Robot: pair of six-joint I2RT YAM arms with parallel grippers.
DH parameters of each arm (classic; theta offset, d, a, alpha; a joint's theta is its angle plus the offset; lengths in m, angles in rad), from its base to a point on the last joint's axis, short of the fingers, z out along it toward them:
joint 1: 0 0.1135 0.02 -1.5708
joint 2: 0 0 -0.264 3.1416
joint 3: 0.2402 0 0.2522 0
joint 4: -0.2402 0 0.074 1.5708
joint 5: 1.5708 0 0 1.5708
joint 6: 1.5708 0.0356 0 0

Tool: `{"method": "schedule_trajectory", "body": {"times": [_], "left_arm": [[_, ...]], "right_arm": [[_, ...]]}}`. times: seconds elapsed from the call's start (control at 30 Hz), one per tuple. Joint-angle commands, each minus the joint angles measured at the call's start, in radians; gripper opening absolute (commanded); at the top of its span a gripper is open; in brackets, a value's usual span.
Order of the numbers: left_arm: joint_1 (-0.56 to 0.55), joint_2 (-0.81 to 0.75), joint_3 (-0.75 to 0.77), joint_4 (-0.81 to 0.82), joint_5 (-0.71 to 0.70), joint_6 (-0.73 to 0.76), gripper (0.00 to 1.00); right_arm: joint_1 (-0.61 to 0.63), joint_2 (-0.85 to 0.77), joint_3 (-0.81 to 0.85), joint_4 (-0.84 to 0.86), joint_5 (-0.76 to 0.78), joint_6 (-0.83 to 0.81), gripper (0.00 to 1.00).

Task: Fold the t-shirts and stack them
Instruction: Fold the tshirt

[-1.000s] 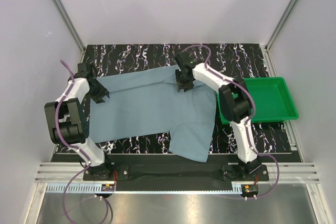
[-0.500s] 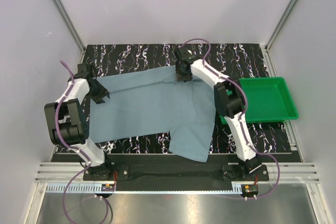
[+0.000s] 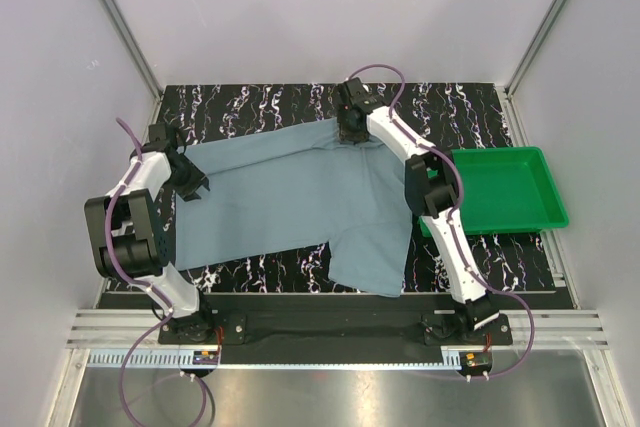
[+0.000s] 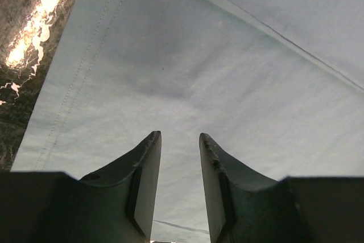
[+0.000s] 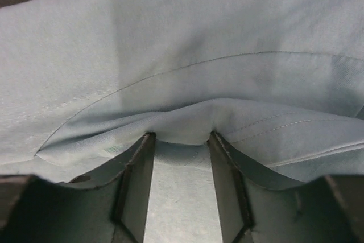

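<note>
One dusty blue-grey t-shirt [image 3: 300, 197] lies spread across the black marbled table [image 3: 250, 105]. Its lower right part reaches the near edge. My left gripper [image 3: 190, 179] rests at the shirt's left edge. In the left wrist view its jaws [image 4: 179, 135] stand apart over flat cloth [image 4: 199, 55], gripping nothing. My right gripper [image 3: 350, 133] is at the shirt's far edge. In the right wrist view its jaws [image 5: 182, 136] are apart, and a fold of the cloth [image 5: 187, 38] lies beneath and between the fingertips.
A green plastic tray [image 3: 497, 152] sits at the right edge of the table, beside the right arm's elbow. White walls close in the left, far and right sides. Bare marbled table shows along the far edge and at the near left.
The right gripper has moved toward the far edge, drawing the shirt's far edge with it and smoothing the cloth, and its jaws have widened. The left gripper has stayed put.
</note>
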Motion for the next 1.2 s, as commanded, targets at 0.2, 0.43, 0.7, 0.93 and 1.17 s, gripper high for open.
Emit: {"method": "schedule_trajectory", "body": {"times": [0.2,0.43,0.7,0.93,1.17], "left_arm": [[-0.002,-0.045,-0.004,0.035,0.007,0.012,0.38],[-0.002,-0.053,-0.005,0.032,-0.003,0.016,0.38],[0.000,-0.051,0.001,0.034,-0.004,0.018,0.38],[-0.002,-0.034,0.010,0.029,-0.003,0.028,0.38],[0.003,-0.016,0.021,0.017,-0.004,0.042,0.39]], "right_arm": [[-0.009,-0.102,-0.135,0.056,0.026,-0.064,0.35],[-0.009,-0.092,-0.032,-0.010,0.007,-0.065,0.03],[-0.028,-0.079,0.158,-0.258,-0.175,0.051,0.00],[-0.073,-0.091,0.112,-0.400,-0.426,0.153,0.00],[-0.070,-0.169,-0.026,-0.441,-0.572,0.168,0.12]]}}
